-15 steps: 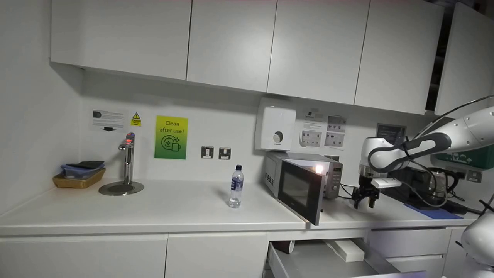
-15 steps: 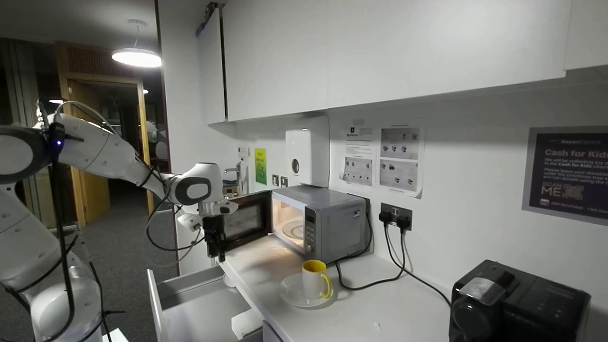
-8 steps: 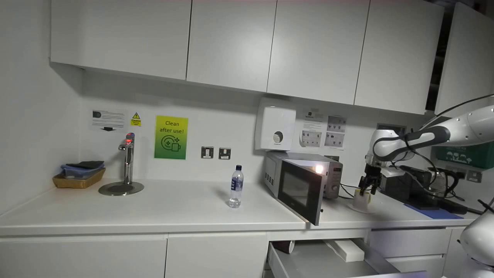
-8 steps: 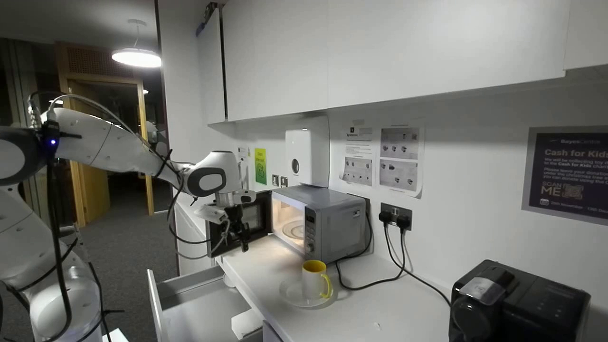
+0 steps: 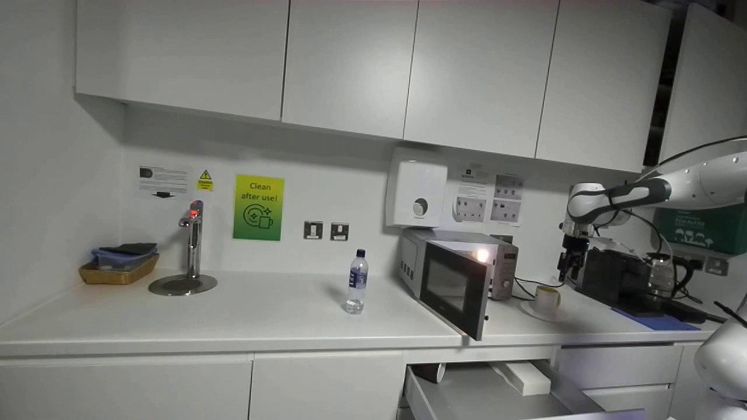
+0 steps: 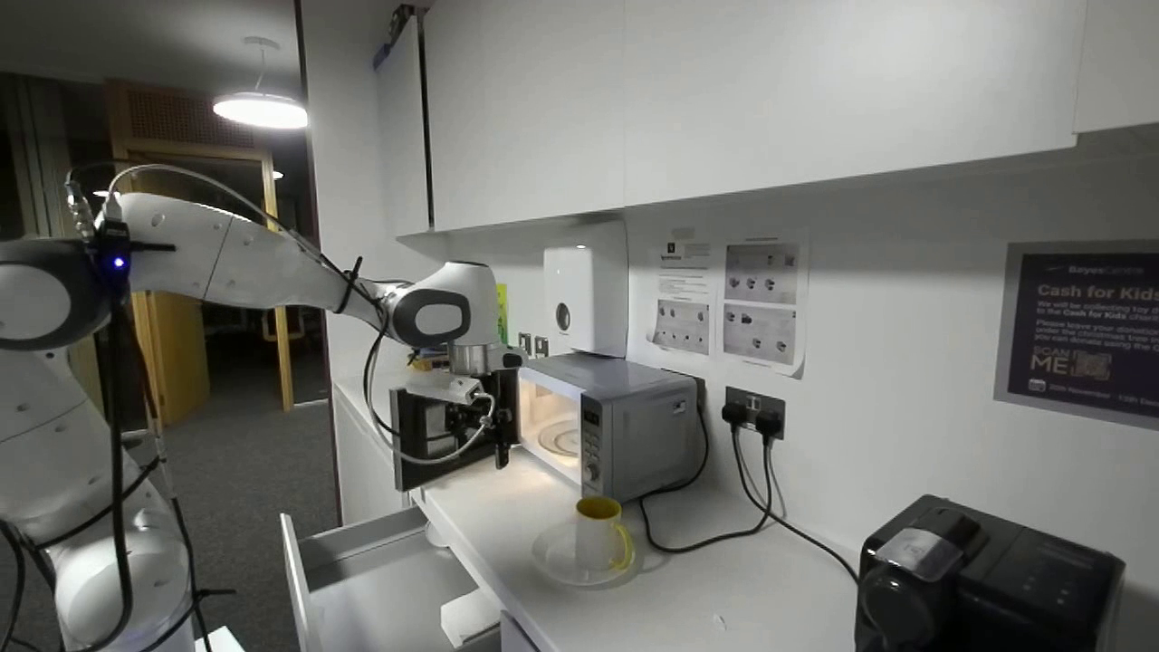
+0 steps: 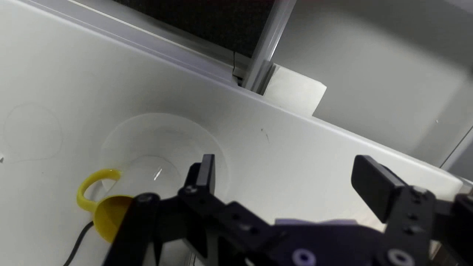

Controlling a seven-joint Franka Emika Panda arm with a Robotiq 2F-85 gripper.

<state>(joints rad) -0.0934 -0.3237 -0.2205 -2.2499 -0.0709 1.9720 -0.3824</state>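
Note:
My gripper point(image 7: 285, 162) stands open above the counter point(image 7: 251, 155), its two black fingers point(image 7: 206, 173) wide apart and nothing between them. A white mug point(image 7: 151, 175) with a yellow inside and yellow handle stands on a pale saucer point(image 7: 159, 120), to the left of the jaws in the wrist view; a finger covers part of it. In both exterior views the mug point(image 6: 593, 548) is upright on the saucer point(image 6: 550, 554), lower than the gripper point(image 6: 500, 453) and apart from it. The microwave point(image 6: 647, 439) is lit inside, and its door point(image 5: 455, 289) hangs open near the gripper point(image 5: 569, 275).
Below the counter a drawer point(image 6: 362, 589) is pulled out, with a white box point(image 5: 530, 382) and a dark cup point(image 5: 430, 372) in it. A water bottle point(image 5: 357, 286) stands left of the microwave. A black coffee machine point(image 6: 987, 580) and plugged-in cables point(image 6: 706, 543) lie on the mug's side.
The gripper has risen and moved inward from the counter's front edge, rightward in both exterior views. The mug it hid now shows in an exterior view. The jaws stay open.

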